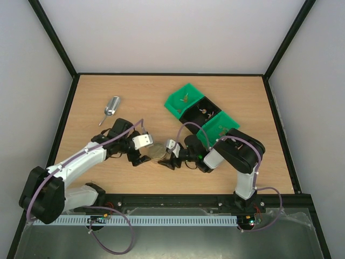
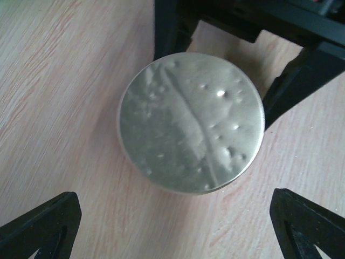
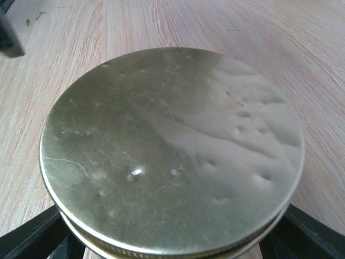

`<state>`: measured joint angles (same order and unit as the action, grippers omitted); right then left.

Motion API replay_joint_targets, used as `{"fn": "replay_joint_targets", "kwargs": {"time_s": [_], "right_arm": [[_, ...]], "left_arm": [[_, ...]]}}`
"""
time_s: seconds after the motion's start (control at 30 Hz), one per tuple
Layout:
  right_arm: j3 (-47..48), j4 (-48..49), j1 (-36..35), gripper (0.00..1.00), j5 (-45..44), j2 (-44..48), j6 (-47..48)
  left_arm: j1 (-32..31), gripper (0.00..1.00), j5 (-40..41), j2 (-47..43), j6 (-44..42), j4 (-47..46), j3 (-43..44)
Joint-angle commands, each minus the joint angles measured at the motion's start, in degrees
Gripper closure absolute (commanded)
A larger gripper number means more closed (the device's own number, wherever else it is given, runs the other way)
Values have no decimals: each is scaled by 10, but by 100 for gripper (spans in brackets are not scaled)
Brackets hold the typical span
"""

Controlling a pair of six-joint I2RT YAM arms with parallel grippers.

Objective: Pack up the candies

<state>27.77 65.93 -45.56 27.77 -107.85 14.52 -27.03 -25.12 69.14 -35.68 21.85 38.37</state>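
Wood-grain table (image 1: 108,86) carries angular green plastic bins (image 1: 175,105) right of centre. Both arms (image 1: 81,159) fold low, meeting at a round, dented metal lid (image 2: 191,121): left gripper (image 2: 173,210) gapes wide just short of it; right gripper (image 3: 172,232) straddles it, grip uncertain. Tiny candies (image 1: 186,99) lie in the bins.

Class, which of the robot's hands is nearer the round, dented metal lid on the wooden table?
Right. The right hand straddles the round, dented metal lid, with a finger close on either side of its rim. The left hand is open, its fingertips stopping short of the lid.
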Motion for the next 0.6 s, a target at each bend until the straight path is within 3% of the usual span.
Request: {"fn": "replay_joint_targets", "kwargs": {"time_s": [0.0, 0.27, 0.4, 0.57], "right_arm": [[17, 32, -8, 25, 8, -9, 5], [19, 28, -13, 26, 6, -10, 15], [19, 29, -14, 11, 10, -12, 14], [31, 31, -15, 5, 11, -19, 2]], "left_arm": [[-28, 1, 10, -26, -40, -27, -20], [-50, 1, 41, 14, -10, -72, -17], [-51, 2, 33, 27, -14, -72, -14], [-50, 3, 21, 24, -15, -66, -17]]}}
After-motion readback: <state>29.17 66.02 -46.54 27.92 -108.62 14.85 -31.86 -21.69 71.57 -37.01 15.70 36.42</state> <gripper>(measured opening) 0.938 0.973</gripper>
